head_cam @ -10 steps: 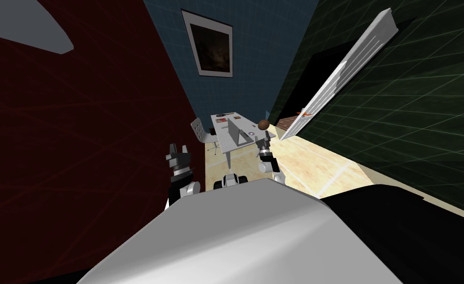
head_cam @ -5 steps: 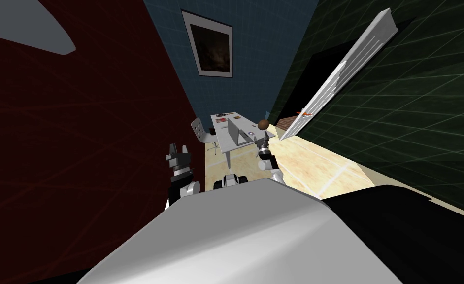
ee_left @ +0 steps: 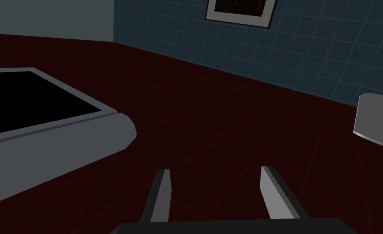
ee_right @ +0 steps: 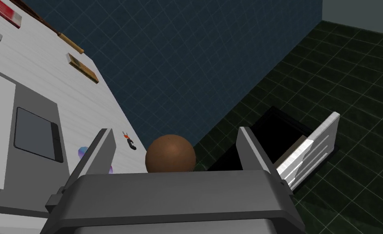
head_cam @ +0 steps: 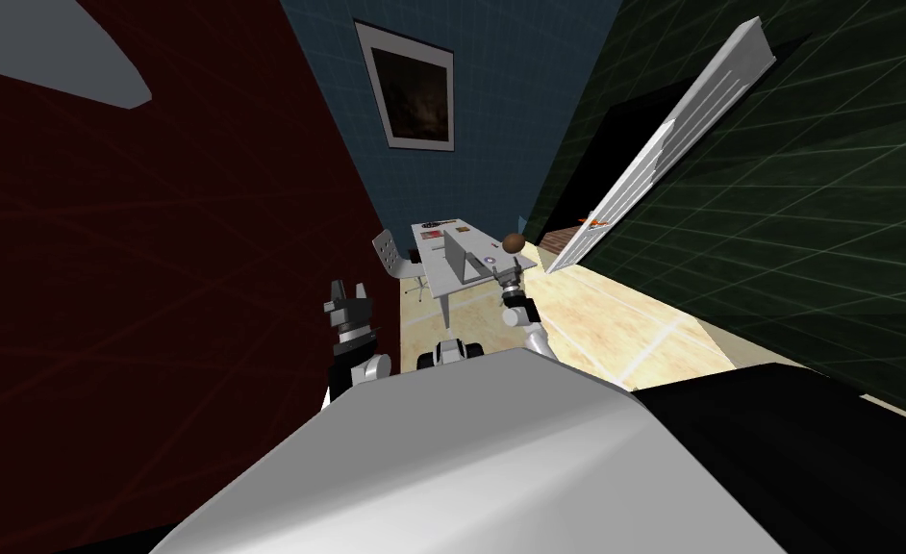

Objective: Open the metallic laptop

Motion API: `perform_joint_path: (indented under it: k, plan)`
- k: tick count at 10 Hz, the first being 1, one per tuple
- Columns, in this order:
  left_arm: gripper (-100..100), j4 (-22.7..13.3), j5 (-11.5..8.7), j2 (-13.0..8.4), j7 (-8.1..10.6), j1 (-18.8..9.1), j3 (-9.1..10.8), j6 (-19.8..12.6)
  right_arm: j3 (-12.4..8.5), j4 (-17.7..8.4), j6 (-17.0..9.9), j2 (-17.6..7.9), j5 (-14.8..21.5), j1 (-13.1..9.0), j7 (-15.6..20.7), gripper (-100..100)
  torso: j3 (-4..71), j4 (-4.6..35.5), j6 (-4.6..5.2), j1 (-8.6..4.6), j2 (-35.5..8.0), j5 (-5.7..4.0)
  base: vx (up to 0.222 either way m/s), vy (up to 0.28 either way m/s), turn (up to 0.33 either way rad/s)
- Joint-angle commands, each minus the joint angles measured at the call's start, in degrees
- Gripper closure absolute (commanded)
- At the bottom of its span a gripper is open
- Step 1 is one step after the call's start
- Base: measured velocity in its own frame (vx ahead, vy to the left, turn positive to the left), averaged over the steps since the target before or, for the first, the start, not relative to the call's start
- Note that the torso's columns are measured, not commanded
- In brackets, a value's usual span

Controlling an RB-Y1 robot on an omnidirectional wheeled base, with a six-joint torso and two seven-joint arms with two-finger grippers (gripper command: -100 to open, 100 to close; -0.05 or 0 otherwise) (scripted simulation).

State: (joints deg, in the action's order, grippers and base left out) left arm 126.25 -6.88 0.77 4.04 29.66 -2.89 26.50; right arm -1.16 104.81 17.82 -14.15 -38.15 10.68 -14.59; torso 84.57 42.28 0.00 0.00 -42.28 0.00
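The grey laptop (head_cam: 463,260) sits on a white table (head_cam: 434,258) ahead, its lid standing up. In the right wrist view its grey base (ee_right: 32,106) and dark touchpad (ee_right: 36,134) lie beside my hand. My right gripper (head_cam: 507,276) is at the table's near right corner, open (ee_right: 174,134), with nothing held. A brown ball (ee_right: 170,154) shows past the gap between its fingers (ee_right: 102,151), apart from both. My left gripper (head_cam: 347,291) hangs by the dark red wall and is open (ee_left: 217,189).
A white chair (head_cam: 390,254) stands left of the table. Small flat items (head_cam: 433,232) lie at the table's far end and a small purple thing (ee_right: 82,152) near the ball. An open white door (head_cam: 667,144) leans at the right before a black area.
My right arm has reached slightly further toward the table and laptop. The left arm and the laptop have not moved.
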Motion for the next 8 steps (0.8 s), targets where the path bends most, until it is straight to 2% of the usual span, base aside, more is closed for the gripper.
perform_joint_path:
  k: [1, 2, 3, 4, 5, 6, 7, 8]
  plan:
    - [0, 0.0, 0.0, 0.0, 0.00, 0.0, 0.00, 0.0, -0.1, -2.8, -2.3, -0.1, -4.3, -2.6, -2.1, -100, 0.0, 0.0, 0.00, 0.01, 0.0, 0.00, -0.011, -0.009, 0.003]
    - [0, 0.0, 0.0, 0.0, 0.00, 0.0, 0.00, 0.0, -0.1, -2.8, -2.3, -0.1, -5.5, -2.6, -2.1, -100, 0.0, 0.0, 0.00, 0.00, 0.0, 0.00, -0.010, -0.009, 0.003]
    - [0, 0.0, 0.0, 0.0, 0.00, 0.0, 0.00, 0.0, -0.2, -4.5, -3.8, -0.1, -7.6, -4.1, -3.5, -100, 0.0, 0.0, 0.01, 0.01, 0.0, 0.00, -0.012, -0.008, 0.001]
    - [0, 0.0, 0.0, 0.0, 0.00, 0.0, 0.00, 0.0, -0.2, -4.5, -3.8, -0.1, -8.8, -4.1, -3.5, -100, 0.0, 0.0, -0.01, 0.01, 0.0, 0.00, -0.009, -0.007, 0.005]
    - [0, 0.0, 0.0, 0.0, 0.00, 0.0, 0.00, 0.0, -0.3, -6.3, -5.3, -0.1, -10.7, -5.7, -4.9, -100, 0.0, 0.0, 0.01, 0.01, 0.0, 0.00, -0.013, -0.013, 0.001]
    - [0, 0.0, 0.0, 0.0, 0.00, 0.0, 0.00, 0.0, -0.3, -6.3, -5.3, -0.1, -12.0, -5.7, -4.9, -100, 0.0, 0.0, 0.00, -0.01, 0.0, 0.00, -0.011, -0.010, 0.003]
    - [0, 0.0, 0.0, 0.0, 0.00, 0.0, 0.00, 0.0, -0.3, -8.1, -6.8, 0.0, -13.9, -7.2, -6.3, -100, 0.0, 0.0, 0.01, 0.00, 0.0, 0.00, -0.012, -0.009, 0.001]
    - [0, 0.0, 0.0, 0.0, 0.00, 0.0, 0.00, 0.0, -0.3, -8.1, -6.8, 0.0, -15.2, -7.2, -6.3, -100, 0.0, 0.0, 0.00, 0.00, 0.0, 0.00, -0.011, -0.008, 0.005]
